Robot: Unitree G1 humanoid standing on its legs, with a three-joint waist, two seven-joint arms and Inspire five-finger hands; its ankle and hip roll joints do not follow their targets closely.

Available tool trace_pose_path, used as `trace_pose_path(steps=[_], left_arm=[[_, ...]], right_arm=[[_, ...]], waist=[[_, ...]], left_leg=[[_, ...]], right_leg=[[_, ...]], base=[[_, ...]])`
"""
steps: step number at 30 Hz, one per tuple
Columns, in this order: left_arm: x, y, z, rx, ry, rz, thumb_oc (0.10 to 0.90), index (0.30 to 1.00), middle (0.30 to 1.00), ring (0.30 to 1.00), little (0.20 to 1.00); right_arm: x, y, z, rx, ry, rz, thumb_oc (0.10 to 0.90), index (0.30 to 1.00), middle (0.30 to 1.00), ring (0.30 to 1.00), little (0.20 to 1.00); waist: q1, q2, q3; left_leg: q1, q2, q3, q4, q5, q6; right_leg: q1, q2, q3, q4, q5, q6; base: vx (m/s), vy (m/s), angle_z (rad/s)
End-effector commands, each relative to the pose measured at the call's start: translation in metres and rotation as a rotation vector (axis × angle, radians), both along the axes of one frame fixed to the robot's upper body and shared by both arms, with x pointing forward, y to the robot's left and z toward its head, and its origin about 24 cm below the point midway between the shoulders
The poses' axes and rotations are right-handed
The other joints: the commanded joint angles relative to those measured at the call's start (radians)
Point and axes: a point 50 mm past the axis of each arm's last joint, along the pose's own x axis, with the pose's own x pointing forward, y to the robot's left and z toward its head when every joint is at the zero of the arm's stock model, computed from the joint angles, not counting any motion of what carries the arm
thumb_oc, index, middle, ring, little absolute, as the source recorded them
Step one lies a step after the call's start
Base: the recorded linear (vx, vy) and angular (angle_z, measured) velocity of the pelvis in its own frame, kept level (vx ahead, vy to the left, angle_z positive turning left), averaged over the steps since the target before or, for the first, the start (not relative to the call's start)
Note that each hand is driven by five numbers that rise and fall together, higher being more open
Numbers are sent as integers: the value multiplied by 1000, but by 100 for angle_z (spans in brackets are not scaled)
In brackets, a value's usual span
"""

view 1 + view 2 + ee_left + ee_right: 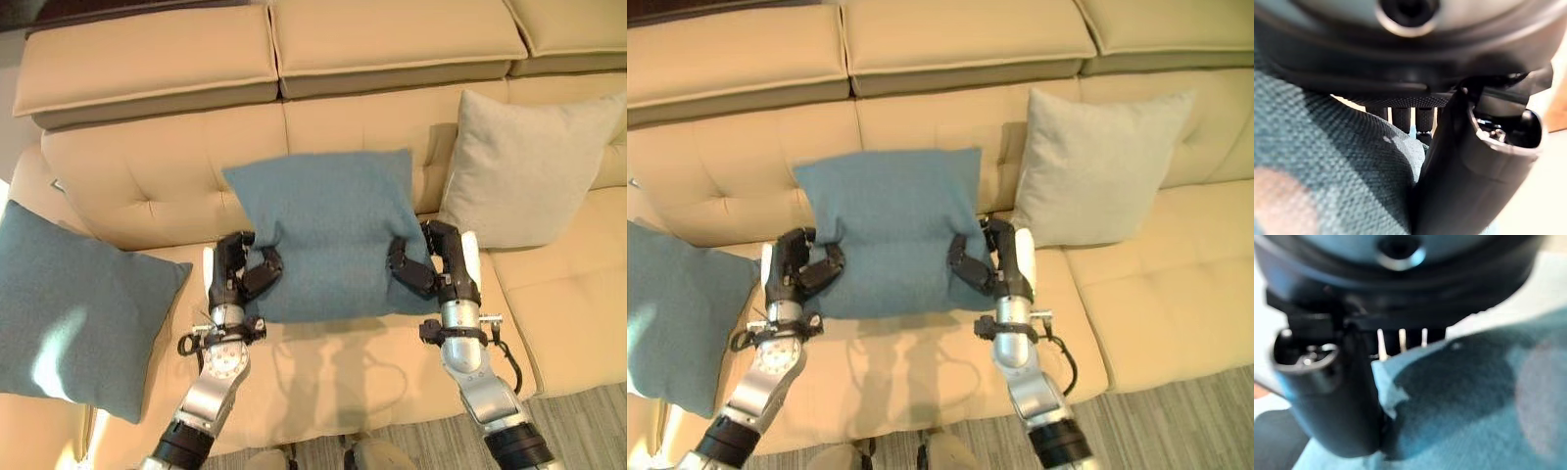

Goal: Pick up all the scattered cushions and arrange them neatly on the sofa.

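A teal cushion point(328, 230) is held upright over the middle seat of the cream sofa point(323, 382), leaning toward the backrest. My left hand point(240, 269) is shut on its lower left edge and my right hand point(431, 259) on its lower right edge. In the left wrist view the teal cloth point(1337, 161) lies pinched between thumb point(1469, 161) and fingers; the right wrist view shows the same cloth point(1464, 396) pinched beside the thumb point(1332, 391). A second teal cushion point(73, 313) leans on the left armrest. A pale grey cushion point(524, 166) stands against the backrest at the right.
The sofa's headrest pads point(392, 39) run along the back. The right seat point(568, 304) lies bare in front of the grey cushion. Grey floor point(578, 431) shows past the sofa's front edge at the lower right.
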Motion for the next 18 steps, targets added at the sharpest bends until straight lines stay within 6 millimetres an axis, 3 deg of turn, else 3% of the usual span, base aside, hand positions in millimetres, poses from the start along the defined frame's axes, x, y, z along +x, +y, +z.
trace_pose_path(steps=[1, 9, 11, 18], left_arm=[[1, -15, 107, 32, -579, -31, 400, 300, 300, 300, 300], [17, -16, 129, 47, -666, 102, 400, 300, 300, 300, 300], [33, -21, 131, 15, -634, 144, 400, 300, 300, 300, 300], [70, -23, 141, -4, -517, 137, 400, 300, 300, 300, 300]], right_arm=[[-8, 29, 103, 8, -605, 97, 400, 300, 300, 300, 300], [8, 44, 126, -40, -718, 16, 400, 300, 300, 300, 300], [30, 41, 131, -103, -692, -72, 400, 300, 300, 300, 300], [72, 40, 144, -109, -537, -109, 400, 300, 300, 300, 300]], waist=[[4, -36, -103], [16, -33, -81], [23, -43, -74], [23, -56, -85]], left_leg=[[-3, 3, 17, 2, -103, -10], [-61, -3, -3, 2, -86, -18], [-122, -9, -12, 2, -68, -26], [-223, -20, -27, 2, -32, -37]], right_leg=[[23, -49, 73, 4, -135, 146], [-27, -53, 60, 4, -123, 149], [-90, -54, 49, 4, -101, 151], [-186, -54, 38, 4, -70, 148]], base=[[0, 0, 0], [-39, -1, 6], [-89, -37, 17], [-44, -21, 16]])
